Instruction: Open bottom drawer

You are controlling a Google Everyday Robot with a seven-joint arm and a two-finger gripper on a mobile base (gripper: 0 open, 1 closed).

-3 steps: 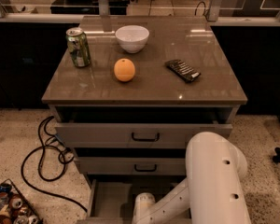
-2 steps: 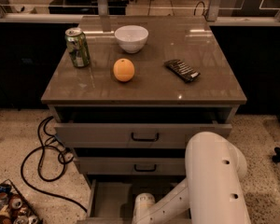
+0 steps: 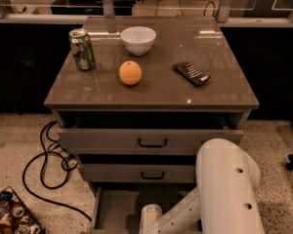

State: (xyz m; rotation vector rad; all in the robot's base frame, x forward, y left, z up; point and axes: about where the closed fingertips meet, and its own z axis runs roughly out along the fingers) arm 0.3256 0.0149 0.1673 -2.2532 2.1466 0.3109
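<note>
The bottom drawer (image 3: 118, 207) of the grey cabinet stands pulled out toward me. Its pale inside floor and left wall show, while its front and handle lie below the picture's lower edge. My white arm (image 3: 227, 189) comes in from the lower right and bends down over the open drawer, ending in a round wrist joint (image 3: 151, 217). The gripper itself is out of view, past that joint under the bottom edge.
The top drawer (image 3: 151, 141) and middle drawer (image 3: 152, 173) stick out slightly, each with a black bar handle. The cabinet top holds a green can (image 3: 82, 49), white bowl (image 3: 138, 39), orange (image 3: 130, 73) and dark packet (image 3: 191, 73). Black cables (image 3: 46, 160) and a tray of cans (image 3: 12, 216) lie on the floor at left.
</note>
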